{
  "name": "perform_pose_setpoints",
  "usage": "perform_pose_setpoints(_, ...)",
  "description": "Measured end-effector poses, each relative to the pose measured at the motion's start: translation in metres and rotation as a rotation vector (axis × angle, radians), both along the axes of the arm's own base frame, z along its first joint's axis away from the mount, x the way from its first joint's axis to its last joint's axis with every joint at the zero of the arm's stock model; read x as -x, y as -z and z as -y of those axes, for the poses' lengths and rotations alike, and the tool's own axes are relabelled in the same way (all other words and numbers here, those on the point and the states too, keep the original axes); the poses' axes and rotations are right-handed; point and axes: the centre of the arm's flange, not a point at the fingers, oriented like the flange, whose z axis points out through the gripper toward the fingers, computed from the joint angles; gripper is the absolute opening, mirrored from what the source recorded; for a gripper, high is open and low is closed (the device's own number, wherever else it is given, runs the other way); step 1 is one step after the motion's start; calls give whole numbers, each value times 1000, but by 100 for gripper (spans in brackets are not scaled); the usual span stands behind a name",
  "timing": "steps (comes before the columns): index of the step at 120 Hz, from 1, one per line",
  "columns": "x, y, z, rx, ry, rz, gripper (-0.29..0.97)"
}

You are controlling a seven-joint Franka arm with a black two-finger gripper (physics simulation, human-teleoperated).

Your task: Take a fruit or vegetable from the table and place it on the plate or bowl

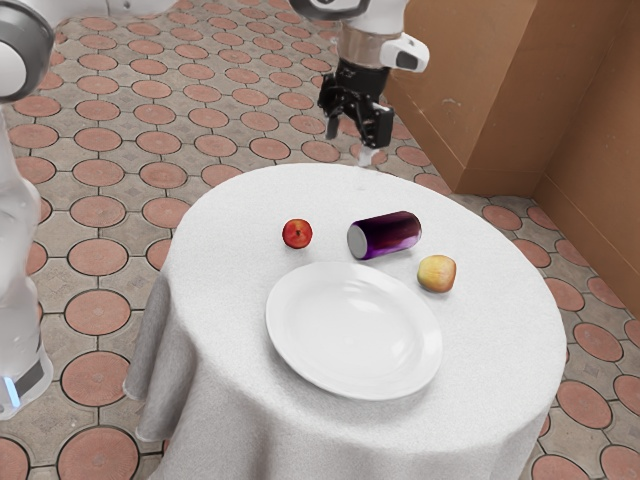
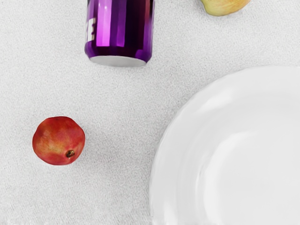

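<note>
On the white-clothed round table (image 1: 240, 400) lie a small red fruit (image 1: 297, 234) (image 2: 58, 140), a yellow-red apple (image 1: 437, 273) (image 2: 224, 5) and a big white plate (image 1: 354, 328) (image 2: 234, 150). The plate holds nothing. My black gripper (image 1: 356, 138) hangs open high above the table's far edge, well clear of all of them, with nothing between its fingers. In the wrist view the red fruit rests on bare cloth a short way from the plate's rim.
A purple drink can (image 1: 384, 235) (image 2: 119, 30) lies on its side between the red fruit and the apple, just behind the plate. Brown box walls (image 1: 520, 90) stand at the exterior view's right, beyond the table. Tiled floor surrounds the table.
</note>
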Motion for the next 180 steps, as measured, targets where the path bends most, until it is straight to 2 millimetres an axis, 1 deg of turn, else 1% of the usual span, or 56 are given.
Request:
perform_pose_setpoints(6,3,-2,4,14,-137,-12,68)
perform_pose_setpoints(21,6,-3,5,37,-451,-41,68)
perform_pose_setpoints(25,0,0,6,38,-525,-50,68)
perform_pose_setpoints(30,-15,0,10,38,-609,-50,68)
perform_pose_setpoints(36,-33,0,21,40,-692,-45,68)
perform_pose_setpoints(40,-39,1,30,46,-738,-50,68)
perform_pose_setpoints(49,-40,-4,50,75,-820,-58,68)
perform_pose_setpoints(65,-38,0,84,91,-890,-88,68)
perform_pose_setpoints(72,-48,9,92,89,-941,-105,68)
perform_pose_setpoints(75,-53,12,87,101,-981,-121,68)
perform_pose_setpoints(77,-56,14,79,110,-1017,-132,68)
perform_pose_setpoints(81,-62,16,55,125,-1101,-147,68)
perform_pose_setpoints(85,-72,25,27,117,-1191,-157,68)
perform_pose_setpoints(88,-84,32,10,110,-1250,-156,68)
perform_pose_setpoints(92,-109,43,-7,107,-1316,-147,68)
perform_pose_setpoints(96,-129,55,-18,102,-1371,-143,68)
perform_pose_setpoints(99,-140,63,-24,100,-1404,-139,68)
perform_pose_setpoints(103,-152,73,-27,100,-1442,-137,68)
perform_pose_setpoints(106,-160,84,-28,96,-1467,-140,68)
perform_pose_setpoints(116,-185,112,-28,98,-1537,-139,68)
perform_pose_setpoints(129,-207,141,-21,126,-1599,-152,68)
perform_pose_setpoints(136,-211,146,-22,142,-1643,-152,68)
perform_pose_setpoints(145,-216,153,-27,154,-1704,-153,68)
perform_pose_setpoints(161,-221,163,-41,166,-1806,-161,68)
perform_pose_setpoints(167,-221,164,-39,173,-1827,-166,68)
perform_pose_setpoints(180,-224,164,-24,193,-1859,-169,68)
